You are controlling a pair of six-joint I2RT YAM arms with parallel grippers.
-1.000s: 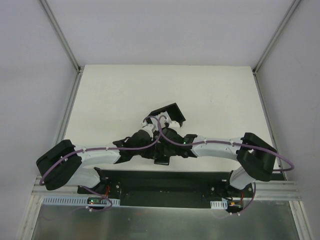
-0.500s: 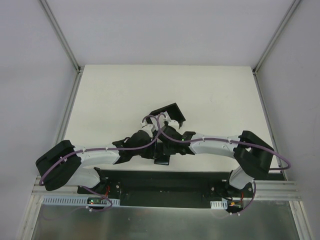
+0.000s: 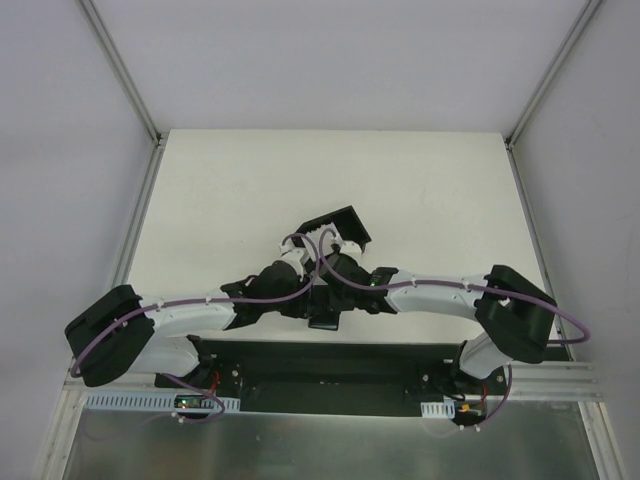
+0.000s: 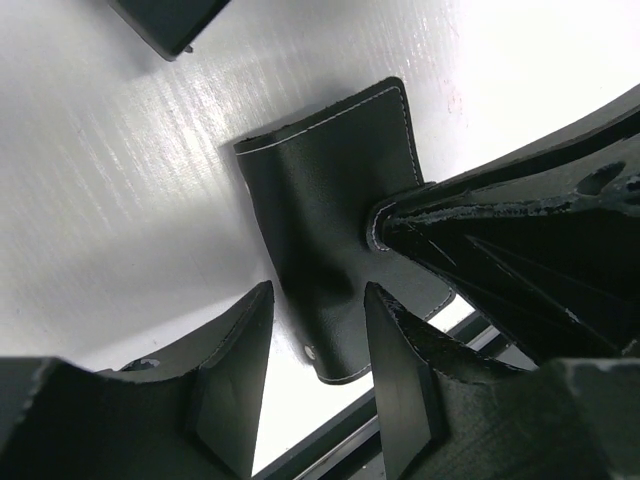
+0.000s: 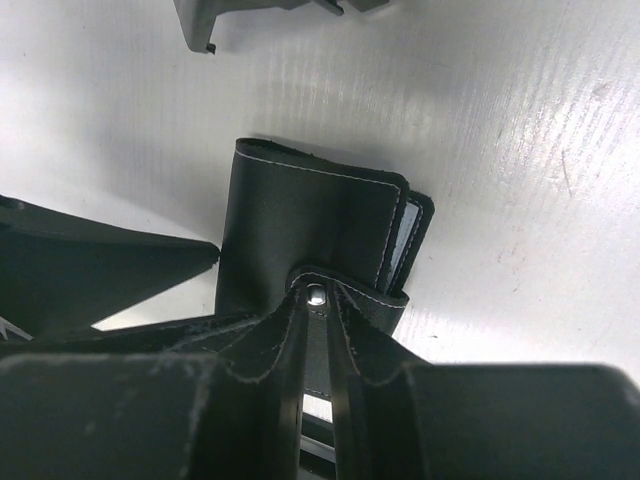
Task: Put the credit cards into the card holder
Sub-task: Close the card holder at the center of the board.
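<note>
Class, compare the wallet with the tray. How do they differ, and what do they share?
The wallet is flat and folded, with pale stitching along its edge; the tray has raised walls. The wallet lies close to the table's near edge; the tray sits farther back. Both are black and rest on the table.

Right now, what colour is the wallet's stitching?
White, on the black card holder; best in the right wrist view.

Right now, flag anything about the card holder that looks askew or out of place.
The card holder lies folded with its clasp tab at the tips of the right tool. A pale strip shows along its open side, where the covers do not sit flush. Whether the clasp is fastened cannot be told.
</note>
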